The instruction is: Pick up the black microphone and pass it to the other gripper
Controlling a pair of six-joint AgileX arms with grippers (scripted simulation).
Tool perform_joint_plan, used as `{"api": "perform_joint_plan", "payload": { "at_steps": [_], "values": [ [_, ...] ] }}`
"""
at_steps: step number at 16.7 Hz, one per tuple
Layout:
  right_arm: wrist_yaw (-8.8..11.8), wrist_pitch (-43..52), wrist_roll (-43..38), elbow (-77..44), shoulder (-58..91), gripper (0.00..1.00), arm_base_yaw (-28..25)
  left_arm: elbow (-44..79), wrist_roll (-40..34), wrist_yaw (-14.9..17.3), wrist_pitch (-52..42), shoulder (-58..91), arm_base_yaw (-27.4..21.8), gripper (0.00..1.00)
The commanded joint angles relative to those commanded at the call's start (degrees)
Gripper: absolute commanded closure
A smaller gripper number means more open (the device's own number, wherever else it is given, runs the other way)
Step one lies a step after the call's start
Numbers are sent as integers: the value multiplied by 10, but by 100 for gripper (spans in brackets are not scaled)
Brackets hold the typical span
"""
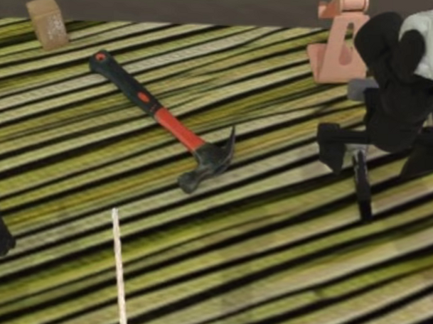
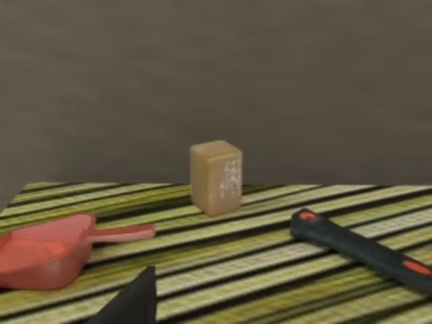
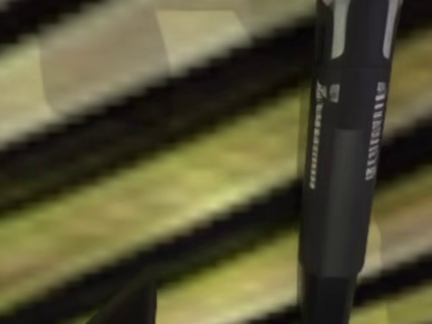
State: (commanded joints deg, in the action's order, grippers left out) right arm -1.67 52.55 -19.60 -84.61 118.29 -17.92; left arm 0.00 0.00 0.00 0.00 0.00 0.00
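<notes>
**Right gripper low over the microphone; left arm parked at the table's edge**

Right gripper (image 1: 365, 149) sits on the right side of the table, wrist housing above it, black fingers spread wide to either side. One finger (image 1: 331, 146) juts out toward the hammer side; the other is over by the right edge. Open, nothing clamped that I can make out.

The black microphone (image 1: 361, 183) lies on the striped mat (image 1: 256, 263), its handle running out from under the gripper toward the near edge. Its grey head (image 1: 361, 89) pokes out on the far side of the gripper, just beside the pink piece. In the right wrist view the handle (image 3: 344, 169) fills the frame close up, lying across the mat's stripes. Whether the fingers touch it: cannot tell.

Pink stand sits beyond the gripper, at the far edge of the table.

Claw hammer (image 1: 164, 121), red-and-black handle, lies well apart from the gripper toward the left. Small tan block (image 1: 48, 21) at the far left corner.

Left gripper (image 2: 135, 300) parked at the table's left edge; only a dark fingertip shows in its wrist view, state cannot tell.
</notes>
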Motion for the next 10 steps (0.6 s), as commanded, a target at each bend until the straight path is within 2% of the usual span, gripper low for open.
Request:
{"api": "perform_joint_plan", "payload": {
  "at_steps": [5, 10],
  "values": [
    [-1, -126, 0, 51, 67, 0, 1, 0, 0, 0, 0, 0, 0, 0],
    [-1, -144, 0, 60, 81, 0, 1, 0, 0, 0, 0, 0, 0, 0]
  ]
}}
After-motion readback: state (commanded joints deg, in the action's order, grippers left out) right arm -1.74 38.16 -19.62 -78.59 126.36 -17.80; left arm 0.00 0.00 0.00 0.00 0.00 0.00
